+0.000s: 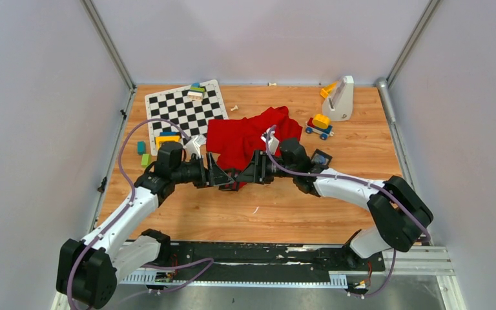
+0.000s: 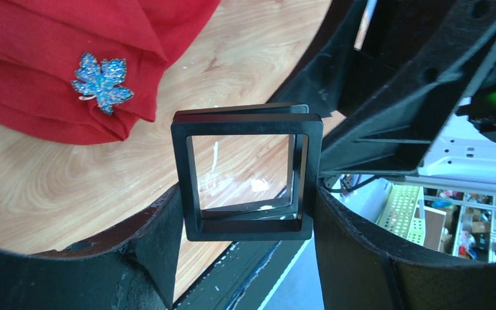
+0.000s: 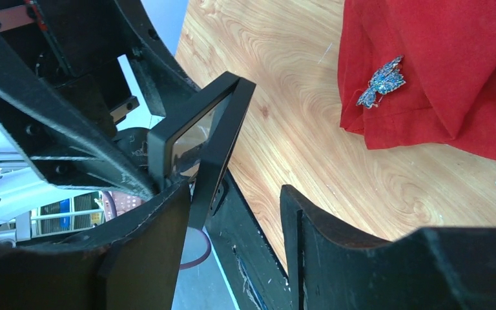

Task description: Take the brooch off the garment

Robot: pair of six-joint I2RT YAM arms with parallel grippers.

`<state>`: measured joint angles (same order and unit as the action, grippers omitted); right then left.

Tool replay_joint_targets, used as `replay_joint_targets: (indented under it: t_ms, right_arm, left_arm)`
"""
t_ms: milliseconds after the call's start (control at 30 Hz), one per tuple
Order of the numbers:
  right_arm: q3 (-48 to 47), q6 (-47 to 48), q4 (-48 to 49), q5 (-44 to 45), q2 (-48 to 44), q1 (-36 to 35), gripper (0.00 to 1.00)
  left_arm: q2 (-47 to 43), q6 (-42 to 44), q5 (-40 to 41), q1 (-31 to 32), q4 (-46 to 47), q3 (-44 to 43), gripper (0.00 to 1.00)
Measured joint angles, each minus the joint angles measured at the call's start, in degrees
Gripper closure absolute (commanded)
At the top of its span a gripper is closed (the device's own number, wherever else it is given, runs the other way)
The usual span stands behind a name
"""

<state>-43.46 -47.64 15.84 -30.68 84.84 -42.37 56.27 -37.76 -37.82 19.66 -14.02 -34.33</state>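
Left gripper point(image 2: 247, 216) was clamped on a black square display frame point(image 2: 245, 126), a finger pressed to each side edge. The frame's two halves stood slightly apart. Right gripper point(image 3: 236, 219) was spread: one finger touched the frame, the other stood clear. The brooch point(image 2: 102, 82), a blue glittered leaf, lay on a fold of the red garment point(image 2: 39, 39), between 10 and 11 o'clock of the left gripper in its wrist view, touched by neither gripper.

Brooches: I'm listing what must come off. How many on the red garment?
1: a glittery blue leaf-shaped brooch on the bright red cloth garment, near its folded edge; folds may hide others.
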Motion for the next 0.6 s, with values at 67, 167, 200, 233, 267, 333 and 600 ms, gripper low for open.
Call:
replay_joint_targets:
  t_ms: [67,167,200,233,267,333,600]
  right_arm:
    - [-0.11,0.07,-0.09,0.13,0.44,0.00,0.49]
    - [-0.11,0.20,-0.66,0.79,1.01,-0.15,0.53]
    - [-0.09,0.20,-0.87,1.18,1.07,-0.15,0.54]
    - [0.07,0.20,-1.01,1.66,1.09,-0.17,0.54]
    - [0.37,0.17,-0.96,2.19,1.05,-0.20,0.54]
    - [0.94,0.15,-1.03,3.19,1.01,-0.20,0.54]
    - [1.92,0.44,-1.79,4.94,0.90,-0.20,0.19]
  left_arm:
    - [-0.11,-0.72,-1.18,-0.09,0.98,0.24,0.72]
    - [-0.24,-1.60,-2.29,-0.37,1.90,0.44,0.72]
    - [-0.31,-1.84,-2.56,-0.55,2.12,0.46,0.72]
    - [-0.42,-1.99,-2.71,-0.76,2.27,0.46,0.72]
    - [-0.57,-2.08,-2.97,-1.09,2.32,0.46,0.73]
    - [-1.03,-2.32,-3.78,-1.90,2.27,0.44,0.73]
    - [-2.69,-3.30,-7.32,-6.93,1.88,0.17,0.74]
